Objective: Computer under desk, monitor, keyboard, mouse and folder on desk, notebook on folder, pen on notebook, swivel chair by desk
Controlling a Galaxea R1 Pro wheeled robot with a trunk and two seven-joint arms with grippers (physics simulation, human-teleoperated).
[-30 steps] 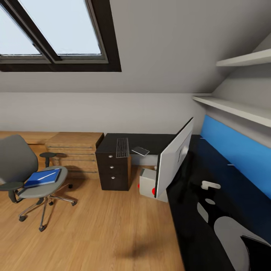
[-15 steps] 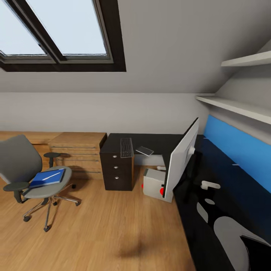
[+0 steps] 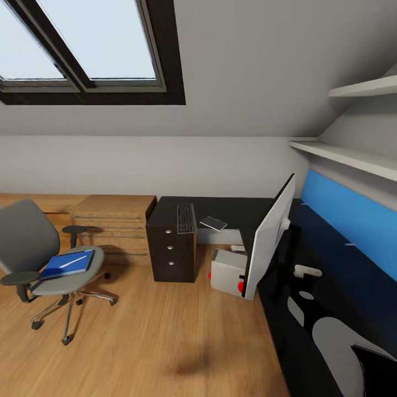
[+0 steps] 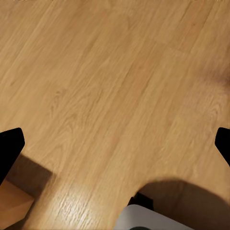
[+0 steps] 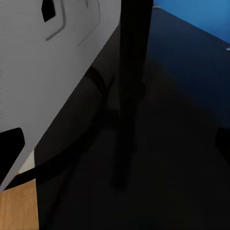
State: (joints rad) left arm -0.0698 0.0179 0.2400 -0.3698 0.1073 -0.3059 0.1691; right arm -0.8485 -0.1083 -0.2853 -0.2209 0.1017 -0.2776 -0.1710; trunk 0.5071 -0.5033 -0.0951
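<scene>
The grey swivel chair (image 3: pixel 33 242) stands at the left on the wood floor, away from the desk (image 3: pixel 286 336). A blue folder (image 3: pixel 62 266) lies on its seat with the white pen (image 3: pixel 73 261) on top. The keyboard (image 3: pixel 186 218) rests on a dark three-drawer unit (image 3: pixel 173 259). The light grey computer (image 3: pixel 227 272) sits on the floor by the desk's edge. The monitor (image 3: pixel 270 242) stands on the desk, edge-on; its stalk (image 5: pixel 132 72) is close ahead of my right gripper (image 5: pixel 117 141), which is open. My left gripper (image 4: pixel 115 143) hangs open over bare floor.
A flat grey slab (image 3: pixel 213 223) lies on the far black top, and a small white object (image 3: pixel 307 271) lies on the desk past the monitor. A light-wood drawer chest (image 3: pixel 113 223) stands against the back wall. White shelves (image 3: pixel 347 157) run above the blue back panel (image 3: pixel 353 220).
The whole picture has slid a little to the right, so the camera has moved. The chair, drawer unit, computer and monitor keep their places.
</scene>
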